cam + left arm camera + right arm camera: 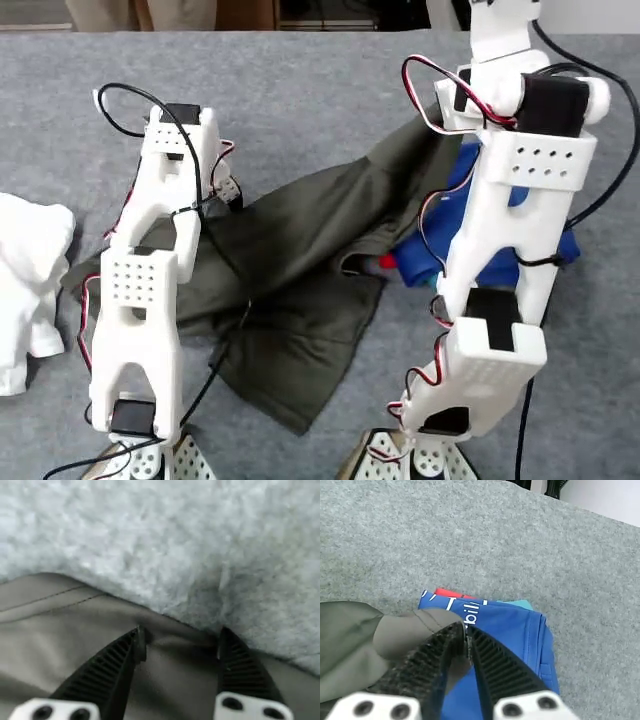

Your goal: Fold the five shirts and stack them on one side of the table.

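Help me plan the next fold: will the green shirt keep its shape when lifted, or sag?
Probably sag: the green shirt lies creased and bunched. It folds softly where the right gripper pinches it, suggesting thin, light cloth. On the fuzzy table it may drag, not slide.

The left arm (150, 270) reaches forward with its wrist pitched down. The left gripper (182, 642) sits low, jaws spread apart. The right arm (515, 220) reaches forward, held higher. The right gripper (468, 642) has its jaws closed, pinching the olive shirt (350, 630).
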Motion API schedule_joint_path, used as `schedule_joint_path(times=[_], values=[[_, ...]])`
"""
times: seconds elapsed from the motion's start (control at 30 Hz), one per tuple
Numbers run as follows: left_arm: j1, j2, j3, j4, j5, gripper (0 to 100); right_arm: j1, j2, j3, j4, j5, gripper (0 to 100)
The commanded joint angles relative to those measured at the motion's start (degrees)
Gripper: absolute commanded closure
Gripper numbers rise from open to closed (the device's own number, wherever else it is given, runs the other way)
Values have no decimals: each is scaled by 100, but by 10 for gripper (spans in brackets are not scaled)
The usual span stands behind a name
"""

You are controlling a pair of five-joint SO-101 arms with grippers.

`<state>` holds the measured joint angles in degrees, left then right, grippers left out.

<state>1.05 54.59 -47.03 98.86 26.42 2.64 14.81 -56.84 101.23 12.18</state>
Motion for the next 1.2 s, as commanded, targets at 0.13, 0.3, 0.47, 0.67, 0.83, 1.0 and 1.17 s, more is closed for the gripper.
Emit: schedule_joint_path(times=[0.13, 0.3, 0.47, 0.67, 0.83, 1.0, 1.17], values=[[-53, 163, -369, 193, -633, 987, -224, -13, 4, -35, 70, 994], [-290, -75, -695, 193, -53, 982, -251, -13, 4, -35, 70, 994], [-563, -637, -1327, 193, 237, 982, -268, -13, 4, -35, 62, 994], [-1187, -1393, -2567, 193, 695, 982, -312, -13, 4, -26, 44, 994], [-1705, -1499, -2980, 176, 1108, 982, -787, 101, 338, -53, 62, 994], [-1996, -1033, -2576, 141, 1108, 972, -1165, 312, 778, -299, 70, 994], [-2084, -576, -1846, 193, 1108, 803, -1174, 356, 787, -308, 220, 994]])
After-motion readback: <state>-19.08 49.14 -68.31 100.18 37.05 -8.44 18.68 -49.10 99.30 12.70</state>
